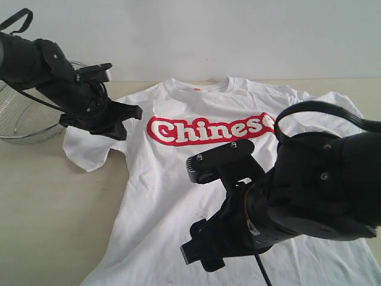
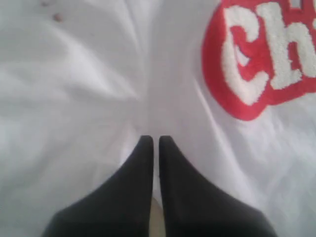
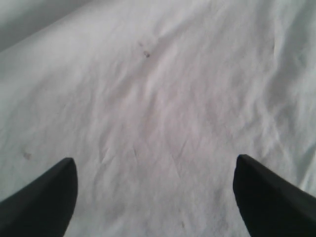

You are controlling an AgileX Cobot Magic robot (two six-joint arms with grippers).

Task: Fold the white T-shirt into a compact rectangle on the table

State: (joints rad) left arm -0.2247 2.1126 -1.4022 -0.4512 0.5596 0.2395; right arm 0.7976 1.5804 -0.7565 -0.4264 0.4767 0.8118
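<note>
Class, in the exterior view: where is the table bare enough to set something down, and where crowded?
Bare table lies at lower left, bordered by the wire basket behind and the white T-shirt alongside. The middle and right are crowded: the shirt, with left arm and right arm above.

1. The flat white cotton T-shirt with red letters [image 1: 172,179] lies spread low on the wide pale beige wooden table [image 1: 47,208], so a gripper can pass over it.
2. The bare table at the near left is open room.
3. The round silver wire-mesh basket [image 1: 24,119] blocks the far left, near the sleeve.
4. The black left gripper [image 1: 134,111], closed tight, hangs above that sleeve.
5. The bulky black right gripper [image 1: 189,210], jaws wide apart, fills the near right.
6. Between the two grippers, the chest is free.
</note>
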